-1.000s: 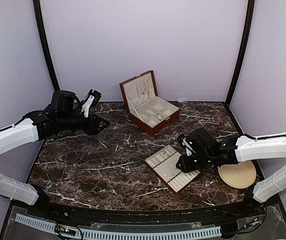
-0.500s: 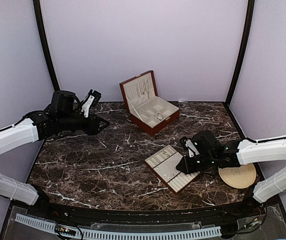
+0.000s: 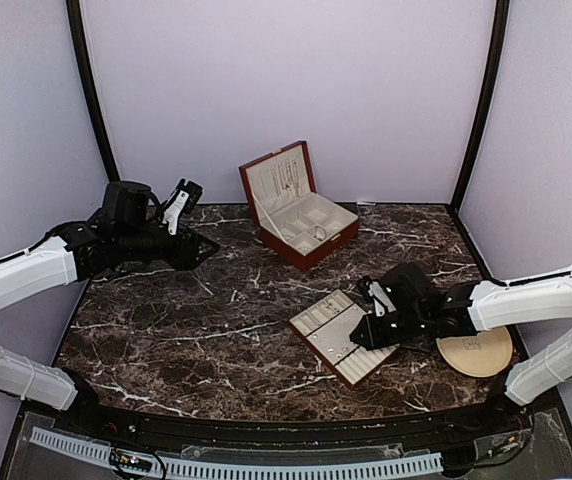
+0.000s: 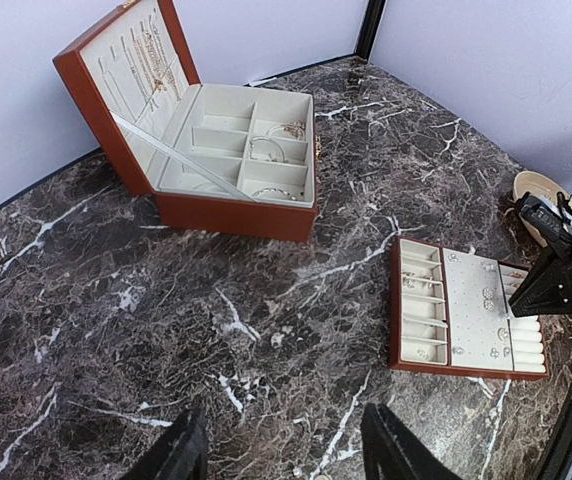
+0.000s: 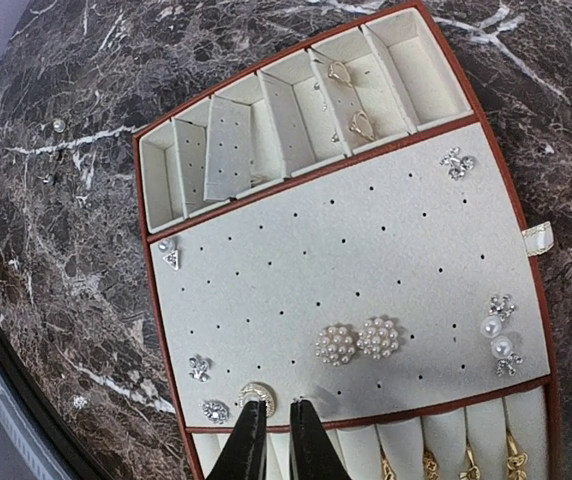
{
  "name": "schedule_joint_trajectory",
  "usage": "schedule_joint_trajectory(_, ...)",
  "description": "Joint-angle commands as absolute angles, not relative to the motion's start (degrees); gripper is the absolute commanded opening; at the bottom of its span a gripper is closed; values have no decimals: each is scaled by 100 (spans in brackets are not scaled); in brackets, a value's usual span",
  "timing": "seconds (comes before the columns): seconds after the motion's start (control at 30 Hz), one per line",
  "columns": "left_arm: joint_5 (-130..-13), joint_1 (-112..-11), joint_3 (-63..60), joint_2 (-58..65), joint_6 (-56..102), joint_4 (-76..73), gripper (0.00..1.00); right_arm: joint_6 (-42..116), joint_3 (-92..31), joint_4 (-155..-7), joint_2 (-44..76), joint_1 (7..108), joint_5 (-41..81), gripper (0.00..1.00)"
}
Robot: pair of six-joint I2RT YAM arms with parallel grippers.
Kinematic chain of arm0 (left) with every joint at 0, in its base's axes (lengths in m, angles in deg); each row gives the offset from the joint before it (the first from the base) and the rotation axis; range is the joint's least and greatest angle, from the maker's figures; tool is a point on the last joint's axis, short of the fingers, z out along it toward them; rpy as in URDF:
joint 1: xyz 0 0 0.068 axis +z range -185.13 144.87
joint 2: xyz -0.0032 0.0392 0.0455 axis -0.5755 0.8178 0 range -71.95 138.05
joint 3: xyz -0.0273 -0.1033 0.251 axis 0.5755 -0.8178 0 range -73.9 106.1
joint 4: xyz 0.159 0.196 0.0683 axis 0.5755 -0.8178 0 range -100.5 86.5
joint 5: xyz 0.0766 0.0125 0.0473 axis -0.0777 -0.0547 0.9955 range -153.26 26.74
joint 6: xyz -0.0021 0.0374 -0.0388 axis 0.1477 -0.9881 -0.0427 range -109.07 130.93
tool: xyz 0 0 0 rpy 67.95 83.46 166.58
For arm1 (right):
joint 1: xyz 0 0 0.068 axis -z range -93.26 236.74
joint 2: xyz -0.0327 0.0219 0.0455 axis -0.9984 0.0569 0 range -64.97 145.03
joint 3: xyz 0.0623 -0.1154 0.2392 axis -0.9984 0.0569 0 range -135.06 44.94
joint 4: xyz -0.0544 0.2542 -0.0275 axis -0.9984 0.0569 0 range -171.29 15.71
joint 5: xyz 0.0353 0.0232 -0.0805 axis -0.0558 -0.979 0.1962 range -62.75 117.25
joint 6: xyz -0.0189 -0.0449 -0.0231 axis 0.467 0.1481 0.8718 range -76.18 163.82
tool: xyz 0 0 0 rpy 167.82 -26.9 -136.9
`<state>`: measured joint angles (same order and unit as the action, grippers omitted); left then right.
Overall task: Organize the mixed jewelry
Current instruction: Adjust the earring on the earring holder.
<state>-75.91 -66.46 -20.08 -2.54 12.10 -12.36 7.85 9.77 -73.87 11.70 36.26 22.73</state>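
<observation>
Marble table [image 3: 166,330], right fingers [image 5: 247,450] low over tray [image 5: 366,270]

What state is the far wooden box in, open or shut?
Open: the wooden box has its lid raised, cream compartments exposed.

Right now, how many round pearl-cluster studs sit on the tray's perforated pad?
2. One pearl-cluster stud and its twin stud lie side by side on the perforated pad, near the right claw, which may hide more.
</observation>
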Motion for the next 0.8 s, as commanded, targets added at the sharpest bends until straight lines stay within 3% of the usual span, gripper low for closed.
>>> schedule_joint_trajectory(0.0, -7594, -6606, -2095, -385, 1251, -1172, 54, 748, 1047, -7618, 1295, 3664, 2272, 11)
schedule_joint_trajectory(0.77, -7600, -6606, -2090, -340, 1243, -1185, 54, 846, 954, -7687, 1653, 3655, 2243, 10)
